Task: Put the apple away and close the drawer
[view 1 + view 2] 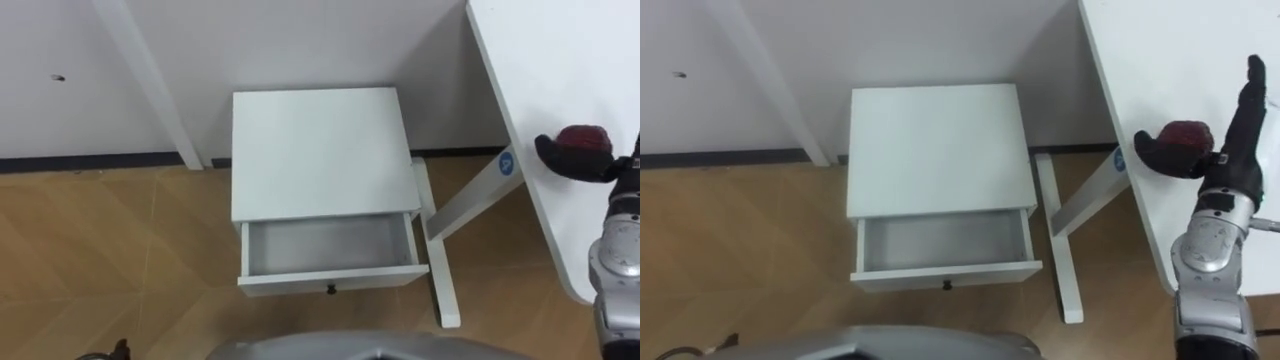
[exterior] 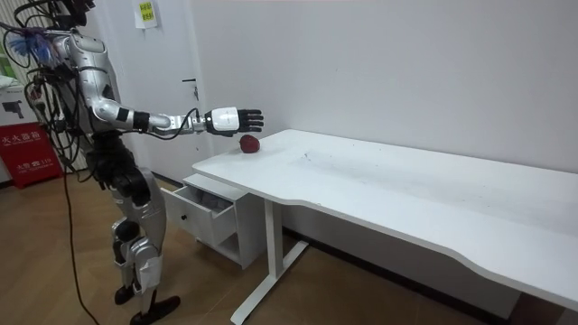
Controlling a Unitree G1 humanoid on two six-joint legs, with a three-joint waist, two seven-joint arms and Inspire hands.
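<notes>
You have the bench (image 1: 1200, 50) on your right and the drawer (image 1: 940, 245) pulled open, empty. Your right robot hand (image 1: 1228, 150) is spread flat, fingers straight, holding nothing, just beside the apple (image 1: 1185, 133) on the bench corner. Grasping, placing and closing all remain

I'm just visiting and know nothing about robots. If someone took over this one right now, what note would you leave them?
Right hand: open, with the thumb and straight fingers on either side of the apple, not closed on it.
Left hand: low at the eye view's lower left edge.
Apple: on the corner of the white desk.
Drawer of the small cabinet: open, nothing in it.
Done: nothing yet.
Left: grasp the apple, put it in the drawer, push the drawer shut.
</notes>
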